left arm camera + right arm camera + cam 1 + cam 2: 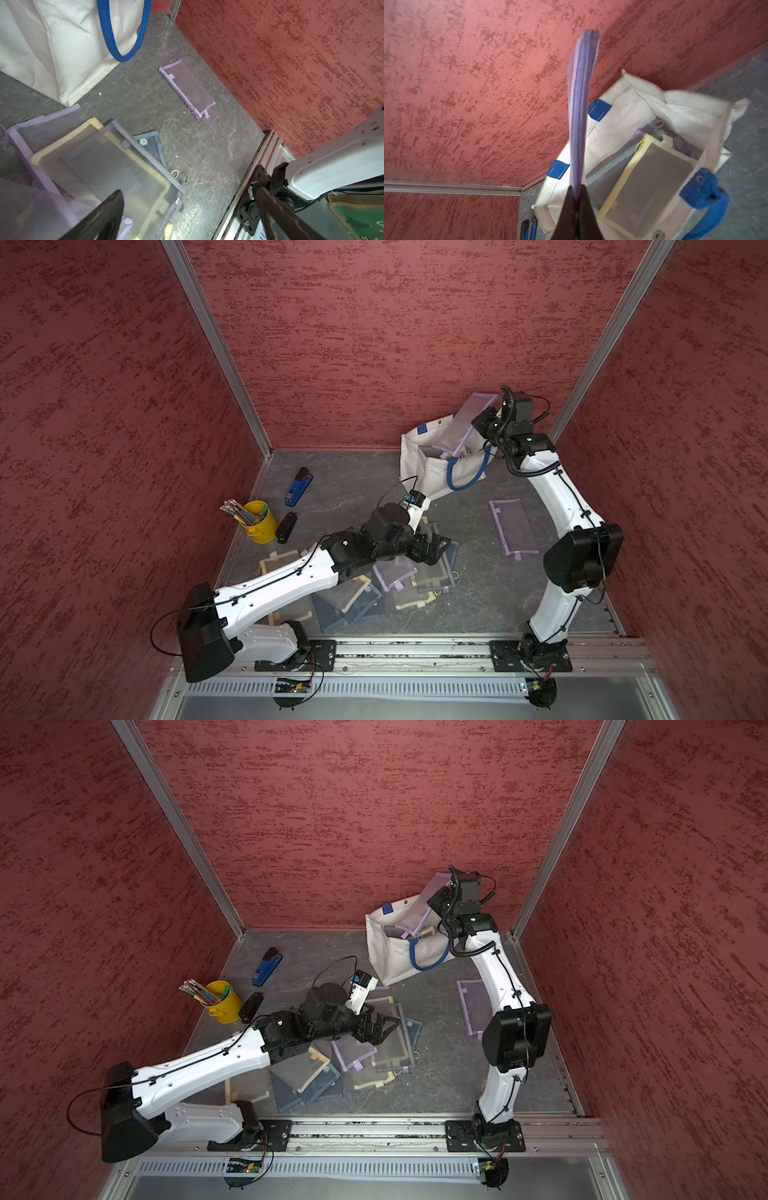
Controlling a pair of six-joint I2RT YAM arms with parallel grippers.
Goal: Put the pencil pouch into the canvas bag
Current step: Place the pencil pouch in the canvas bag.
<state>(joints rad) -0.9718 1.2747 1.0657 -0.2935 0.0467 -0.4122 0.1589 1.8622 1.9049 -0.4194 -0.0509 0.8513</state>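
Note:
The off-white canvas bag (419, 472) (384, 957) with blue handles stands open at the back of the floor. My right gripper (484, 421) (438, 899) (577, 195) is shut on one edge of a purple mesh pencil pouch (471, 416) (579, 124), which slants over the bag's mouth. A yellow-trimmed pouch (648, 172) lies inside the bag. My left gripper (441, 546) (384, 1028) (189, 191) is open and empty, hovering high above a heap of mesh pouches (399, 578) (104, 158). Another purple pouch (513, 529) (187, 89) lies alone on the floor.
A yellow bucket of pencils (261, 524), a blue stapler (298, 487) and a small black object (286, 527) sit at the left. Red walls enclose the grey floor on three sides. The right arm's base (259, 197) stands on the front rail.

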